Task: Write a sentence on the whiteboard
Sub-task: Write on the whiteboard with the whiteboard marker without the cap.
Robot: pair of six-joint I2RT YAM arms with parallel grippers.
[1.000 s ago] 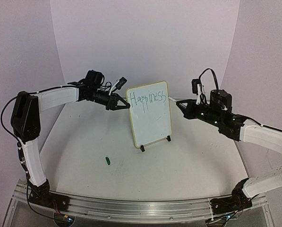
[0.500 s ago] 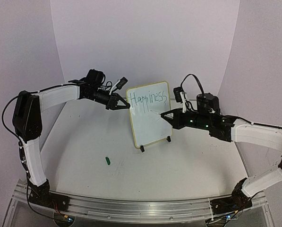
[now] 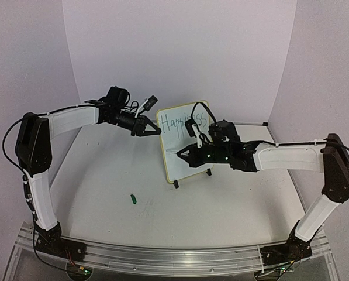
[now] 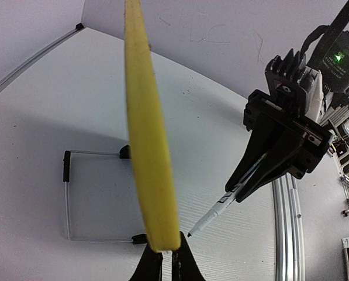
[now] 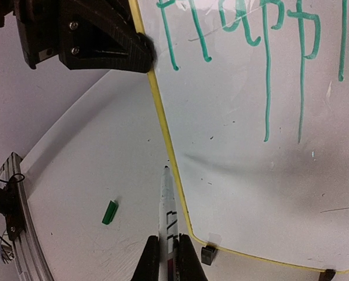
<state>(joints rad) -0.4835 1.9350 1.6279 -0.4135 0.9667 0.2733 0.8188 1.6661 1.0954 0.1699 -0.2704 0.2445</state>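
Green "Happiness" lettering (image 3: 180,123) tops the upright yellow-framed white board (image 3: 173,165), its edge pinched by my left gripper (image 3: 153,132), and my right gripper (image 3: 184,153), clamped on the slim white marker (image 5: 166,205), has swung from the word's end to lower left, probably starting line two.

The whiteboard (image 5: 250,193) is white with a yellow frame; the sentence (image 5: 266,88) green; marker (image 5: 167,202) white; cap (image 5: 109,212) green.

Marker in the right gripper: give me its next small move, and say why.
Probably press the marker tip onto the whiteboard under the H. Only Happiness is written, the space below is blank, the tip looks short of the surface, and the left gripper pinches the board's edge.
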